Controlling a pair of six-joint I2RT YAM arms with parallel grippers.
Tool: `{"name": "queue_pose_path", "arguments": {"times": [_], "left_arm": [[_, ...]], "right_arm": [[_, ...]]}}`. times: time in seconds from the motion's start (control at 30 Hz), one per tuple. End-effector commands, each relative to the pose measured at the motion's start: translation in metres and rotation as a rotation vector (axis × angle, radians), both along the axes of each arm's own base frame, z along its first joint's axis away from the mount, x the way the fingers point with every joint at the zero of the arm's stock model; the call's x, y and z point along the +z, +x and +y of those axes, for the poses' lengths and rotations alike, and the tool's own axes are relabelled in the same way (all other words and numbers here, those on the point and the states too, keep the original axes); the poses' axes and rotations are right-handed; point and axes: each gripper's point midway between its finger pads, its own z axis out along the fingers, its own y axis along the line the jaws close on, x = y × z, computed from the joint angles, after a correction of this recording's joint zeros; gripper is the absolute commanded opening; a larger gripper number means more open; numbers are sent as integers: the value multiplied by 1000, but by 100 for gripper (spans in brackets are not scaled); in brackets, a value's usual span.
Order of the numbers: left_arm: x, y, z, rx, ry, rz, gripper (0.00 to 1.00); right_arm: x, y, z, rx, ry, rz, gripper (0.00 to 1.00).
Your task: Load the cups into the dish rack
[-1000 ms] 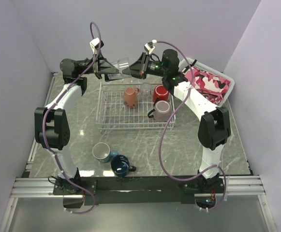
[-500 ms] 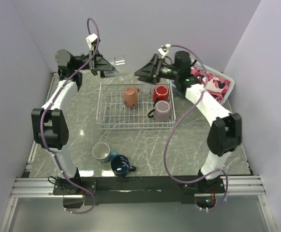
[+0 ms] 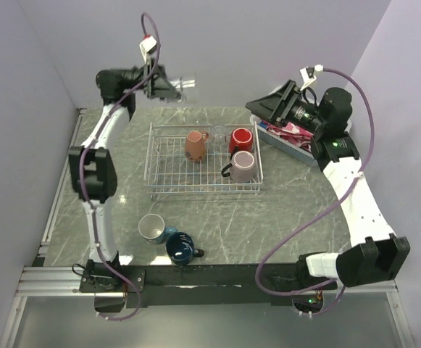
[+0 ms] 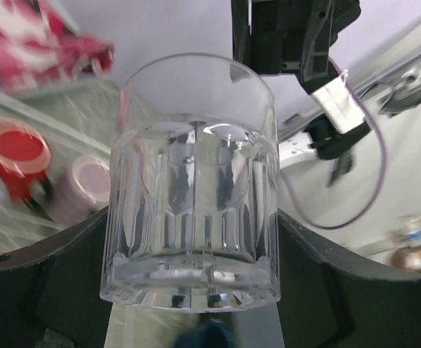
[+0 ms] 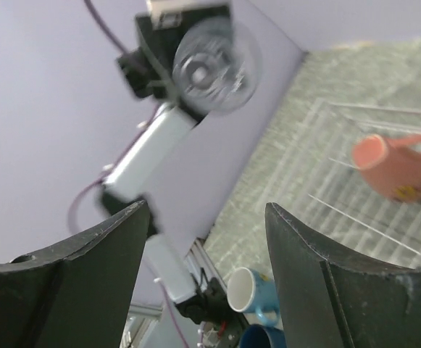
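High above the table's far left, my left gripper (image 3: 172, 87) is shut on a clear glass (image 3: 184, 84), which fills the left wrist view (image 4: 192, 181) between both fingers (image 4: 51, 279). My right gripper (image 3: 257, 109) hangs open and empty at the far right, apart from the glass (image 5: 214, 65). The wire dish rack (image 3: 168, 165) holds a salmon mug (image 3: 195, 143), a red mug (image 3: 240, 139), a mauve mug (image 3: 242, 166) and a second clear glass (image 3: 217, 134). A teal mug (image 3: 152, 228) and a navy mug (image 3: 181, 248) stand on the table in front of the rack.
A white plastic basket (image 3: 301, 151) with pink cloth (image 3: 290, 130) sits at the far right, under my right gripper. Grey walls close in on three sides. A metal rail runs along the near edge.
My right gripper has opened, let go of the glass and swung back to the right over the basket. The left arm has kept the glass and moved it slightly.
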Motion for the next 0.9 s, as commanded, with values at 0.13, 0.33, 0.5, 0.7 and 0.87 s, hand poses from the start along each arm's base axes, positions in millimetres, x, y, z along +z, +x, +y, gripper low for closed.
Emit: {"name": "queue_pose_path", "arguments": {"times": [0.13,0.33,0.5,0.7,0.87], "left_arm": [[90,48,47,193,-28,-708,1],[53,166,126,1012,407,-784,1],[-34,131,58,753,649,-686,1],[-59,64,6,467,753,-776,1],[-76,23,-13,256,779,-757,1]], "right_arm": [[66,-27,7,46,95,-100,72],[66,-34,17,43,89,-97,72],[61,-35,15,18,52,-85,72],[41,-38,10,-3,-17,-77,71],[14,-41,7,-11,-40,-45,71]]}}
